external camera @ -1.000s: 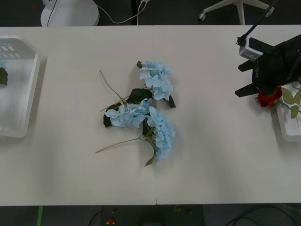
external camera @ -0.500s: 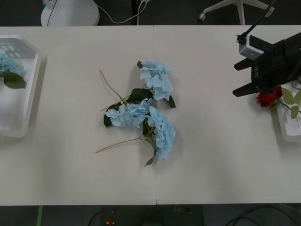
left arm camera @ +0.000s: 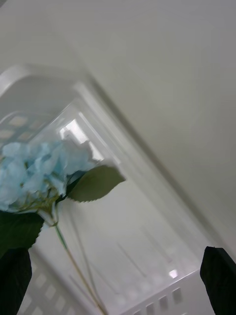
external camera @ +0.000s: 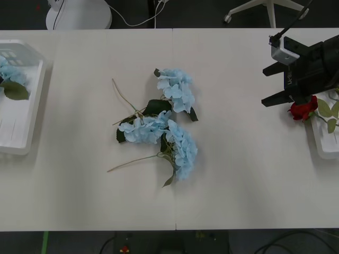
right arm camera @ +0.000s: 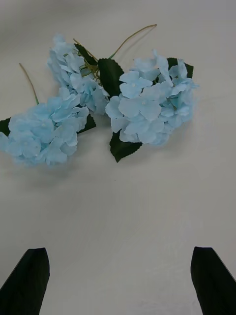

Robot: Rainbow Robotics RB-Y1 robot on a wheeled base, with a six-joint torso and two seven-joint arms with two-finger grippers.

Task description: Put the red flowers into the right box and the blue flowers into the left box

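A wide white table point(external camera: 249, 174) carries three fluffy pale-blue flower clusters point(external camera: 168, 124) at its middle (green leaves and thin tan stems tangled together), a shallow translucent white plastic tray point(external camera: 24, 124) at the left edge and another point(external camera: 322, 147) at the right.

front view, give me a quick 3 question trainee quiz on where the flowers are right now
1. True or false: three blue flowers lie in a heap at the table's middle.
2. The red flower at the right box is: A) under the right tool B) beside the left box C) mid-table.
3. Which colour of flower lies in the left box?

Key: 1 true; 2 A; 3 blue.
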